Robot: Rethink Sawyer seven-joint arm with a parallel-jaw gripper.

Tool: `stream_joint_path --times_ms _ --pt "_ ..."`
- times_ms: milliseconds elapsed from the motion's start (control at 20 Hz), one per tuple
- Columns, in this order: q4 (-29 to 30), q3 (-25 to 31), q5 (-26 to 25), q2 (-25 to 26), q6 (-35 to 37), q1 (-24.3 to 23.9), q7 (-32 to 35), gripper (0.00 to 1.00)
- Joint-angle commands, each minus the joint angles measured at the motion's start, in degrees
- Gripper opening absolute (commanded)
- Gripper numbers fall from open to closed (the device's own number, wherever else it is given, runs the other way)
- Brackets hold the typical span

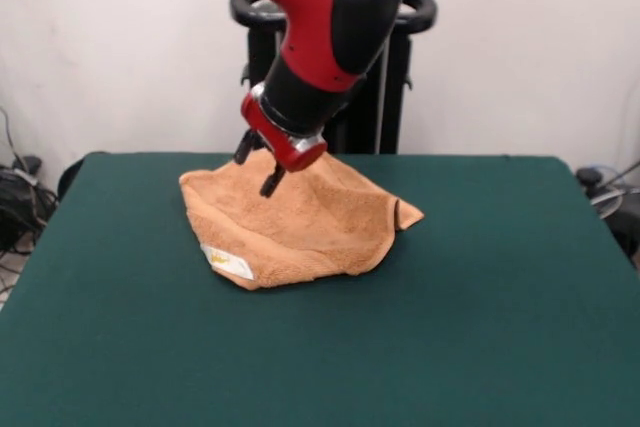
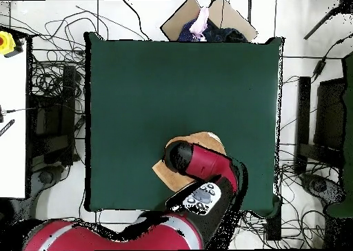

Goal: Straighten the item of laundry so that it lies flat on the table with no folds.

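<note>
In the front view you have the orange-tan terry hand towel [image 1: 300, 222] lying bunched on the far middle of the dark green felt-covered table [image 1: 480, 327]. It is folded over itself into an uneven, many-sided heap, with one corner poking out to the picture's right and the small white label with yellow print [image 1: 227, 262] showing at the near edge. Your red and black arm's gripper [image 1: 257, 165] hangs over the towel's far side. Its two dark fingers stand apart with nothing between them; you cannot tell whether the lower tip touches the cloth.

From overhead the arm covers most of the towel [image 2: 200, 136]; only slivers of tan show round the wrist, near the table edge [image 2: 103, 124] closest to the base. The gripper is hidden here.

Judged from this, the straightening is barely begun: the folds all remain, and every corner is yet to be drawn out flat.
</note>
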Motion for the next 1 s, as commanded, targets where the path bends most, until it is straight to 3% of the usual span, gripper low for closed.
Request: stream_joint_path --times_ms 50,600,1000 --pt "-7.1 1.4 5.9 2.6 5.4 1.5 15.7 1.0" --pt "-8.9 1.2 9.7 7.0 1.8 0.4 15.6 1.0" --pt "-10.5 -1.2 12.0 9.4 3.1 1.0 16.2 1.0"
